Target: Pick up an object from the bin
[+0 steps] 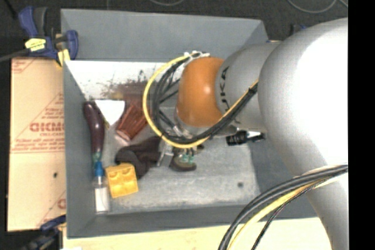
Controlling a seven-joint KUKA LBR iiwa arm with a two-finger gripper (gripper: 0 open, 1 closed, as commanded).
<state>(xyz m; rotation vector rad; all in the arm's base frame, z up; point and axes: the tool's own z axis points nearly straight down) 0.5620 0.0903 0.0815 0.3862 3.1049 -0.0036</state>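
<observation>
Just left of the end effector (180, 158) lies a dark brown lump (138, 155) — low, irregular, lying flat, its right end close against the tool. Lower left of that sits a yellow studded toy brick (122, 180), slightly turned, just beside the lump. Up and to the left is a reddish-brown block (132, 120), tilted. Farthest left lie a dark purple, eggplant-shaped piece (94, 123) and — below it — a blue-capped clear tube (99, 187).

Overhead light glares white on the back part of the bin's floor and gleams off the silver arm (304, 96); soft shadow beneath.
</observation>
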